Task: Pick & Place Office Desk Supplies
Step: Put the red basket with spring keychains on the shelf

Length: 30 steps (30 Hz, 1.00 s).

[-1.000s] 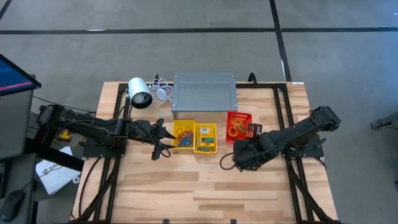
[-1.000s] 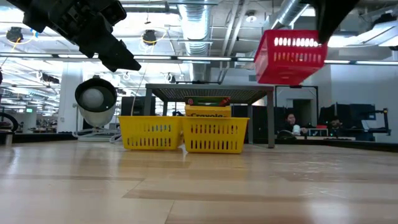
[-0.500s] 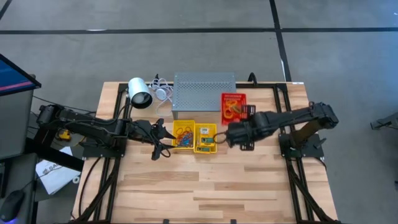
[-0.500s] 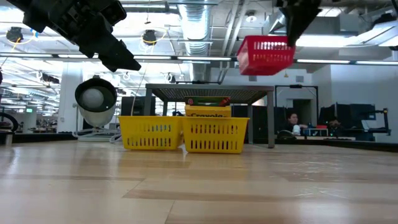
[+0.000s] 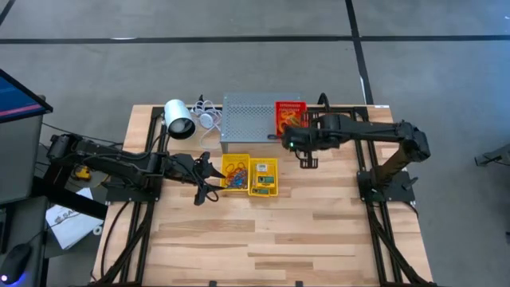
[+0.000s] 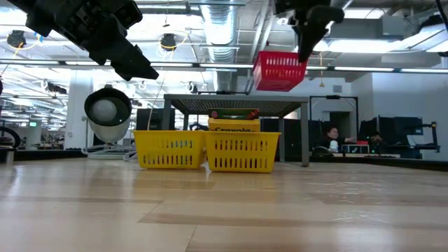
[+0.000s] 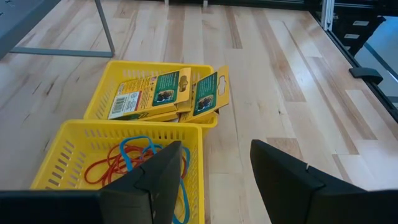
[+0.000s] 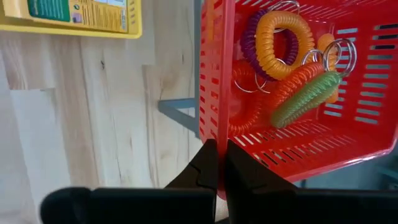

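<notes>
both arms were matte black, built of slim jointed links with bulkier housings at the joints. each hand ended in two flat, angular black fingers, and black cables trailed from the bases.

- Dark fingers (image 8: pixel 216 163) pinch the red basket's (image 8: pixel 219 74) rim.
- Orange, purple, green coil rings (image 8: pixel 281 37) lie inside.
- Wooden surface (image 8: pixel 93 112) lies below.

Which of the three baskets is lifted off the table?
The red basket, held by the right gripper above the grey stand; both yellow baskets stand on the table.
</notes>
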Each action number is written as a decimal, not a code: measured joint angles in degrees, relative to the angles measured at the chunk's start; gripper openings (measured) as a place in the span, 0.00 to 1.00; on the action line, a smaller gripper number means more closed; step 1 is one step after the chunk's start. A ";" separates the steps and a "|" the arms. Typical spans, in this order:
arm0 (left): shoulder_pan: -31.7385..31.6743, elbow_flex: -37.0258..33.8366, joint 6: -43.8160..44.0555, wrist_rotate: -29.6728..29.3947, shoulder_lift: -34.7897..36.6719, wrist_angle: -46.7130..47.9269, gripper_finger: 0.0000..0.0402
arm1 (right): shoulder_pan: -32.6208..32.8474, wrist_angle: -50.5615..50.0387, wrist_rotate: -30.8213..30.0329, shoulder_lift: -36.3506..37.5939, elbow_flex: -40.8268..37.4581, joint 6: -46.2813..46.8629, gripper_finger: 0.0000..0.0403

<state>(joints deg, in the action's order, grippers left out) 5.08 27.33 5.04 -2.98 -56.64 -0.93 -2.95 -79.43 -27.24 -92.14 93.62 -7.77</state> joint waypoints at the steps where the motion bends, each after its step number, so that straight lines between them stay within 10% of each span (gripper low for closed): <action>1: -0.02 0.00 0.00 0.00 0.00 0.02 0.46 | -0.92 0.51 0.77 0.00 0.00 -0.92 0.00; 30: -0.02 0.00 -0.02 0.00 0.00 0.04 0.46 | -9.42 3.54 6.66 0.02 -2.55 -7.85 0.00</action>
<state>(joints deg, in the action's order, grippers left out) 5.06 27.33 5.02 -2.98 -56.64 -0.89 -12.37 -75.89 -20.58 -92.12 91.08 -15.63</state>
